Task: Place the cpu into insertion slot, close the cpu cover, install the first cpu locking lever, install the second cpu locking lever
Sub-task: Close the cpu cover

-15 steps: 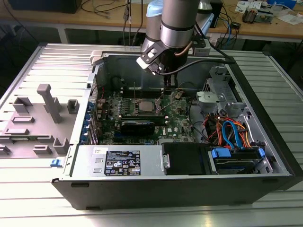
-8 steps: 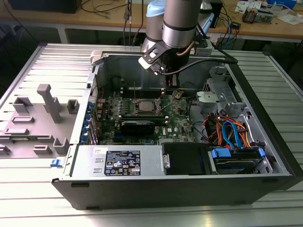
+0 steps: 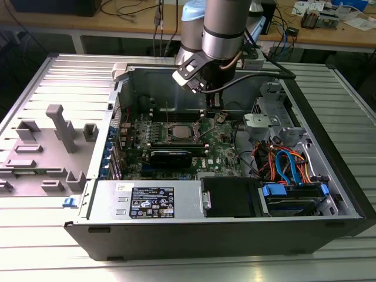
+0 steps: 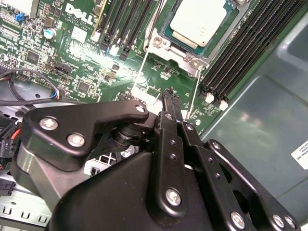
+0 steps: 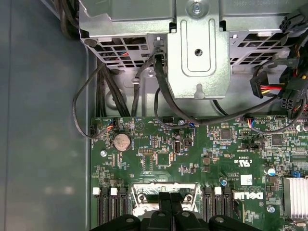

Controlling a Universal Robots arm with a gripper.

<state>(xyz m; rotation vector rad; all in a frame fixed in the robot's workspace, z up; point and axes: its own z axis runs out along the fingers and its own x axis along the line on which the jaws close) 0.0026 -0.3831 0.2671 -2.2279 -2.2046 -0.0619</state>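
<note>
The cpu (image 4: pixel 198 20) lies flat in the insertion slot (image 4: pixel 169 30), its silver-grey top showing. The cpu cover (image 4: pixel 166 44) is still open. Two thin wire levers (image 4: pixel 143 72) run out from the socket over the green board. My gripper (image 4: pixel 169 93) hangs above the board a short way from the socket, its black fingers together with nothing between them. In the exterior view the gripper (image 3: pixel 214 113) is beyond and to the right of the socket (image 3: pixel 179 131). The socket's metal edge (image 5: pixel 139 191) shows just past the gripper (image 5: pixel 166 198) in the first wrist view.
The open computer case (image 3: pixel 176 232) lies on a ribbed metal table. Memory slots (image 4: pixel 240 53) flank the socket. A black card (image 3: pixel 170 156) sits in front of it. A drive cage (image 5: pixel 197 53), loose cables (image 3: pixel 282 161) and the power supply (image 3: pixel 150 201) crowd the case.
</note>
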